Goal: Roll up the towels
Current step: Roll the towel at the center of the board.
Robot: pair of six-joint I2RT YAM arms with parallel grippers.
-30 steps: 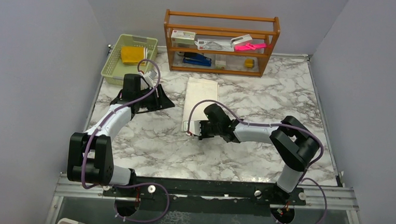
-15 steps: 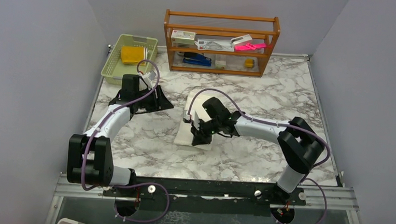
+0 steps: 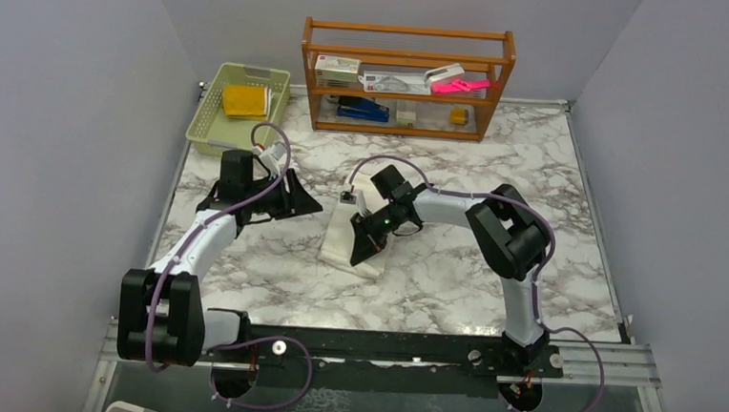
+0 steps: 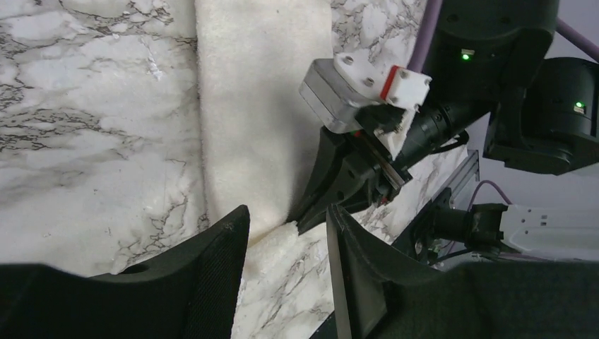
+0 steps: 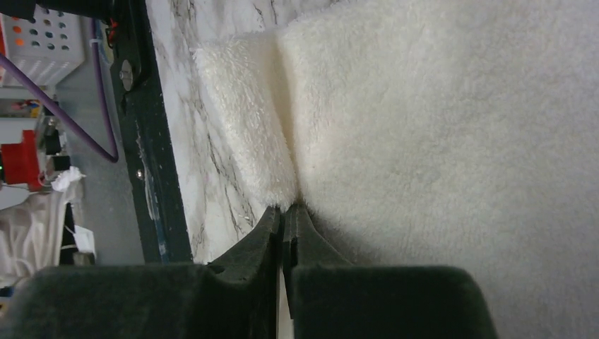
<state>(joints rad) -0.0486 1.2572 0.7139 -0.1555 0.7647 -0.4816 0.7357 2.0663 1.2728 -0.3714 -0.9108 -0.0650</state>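
- Lettering on the boxes in the wooden shelf (image 3: 410,30), top centre, was too small to read.
- Right gripper (image 5: 286,212) was pinched shut on the cream towel (image 3: 339,243) at its folded edge, mid-frame.
- Left gripper (image 4: 287,215) stood partly open, holding nothing, just left of that towel.
- Yellow towel (image 3: 245,100) lay in the green basket (image 3: 204,115), upper left.
- Bare desk (image 3: 452,278) surrounded the cream towel, well apart from every edge.

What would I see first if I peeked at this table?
The fluffy cream-white towel in the middle of the marble table, with the right gripper shut on a fold of it. Then the mustard-yellow cloth lying in the green plastic basket at the back left.
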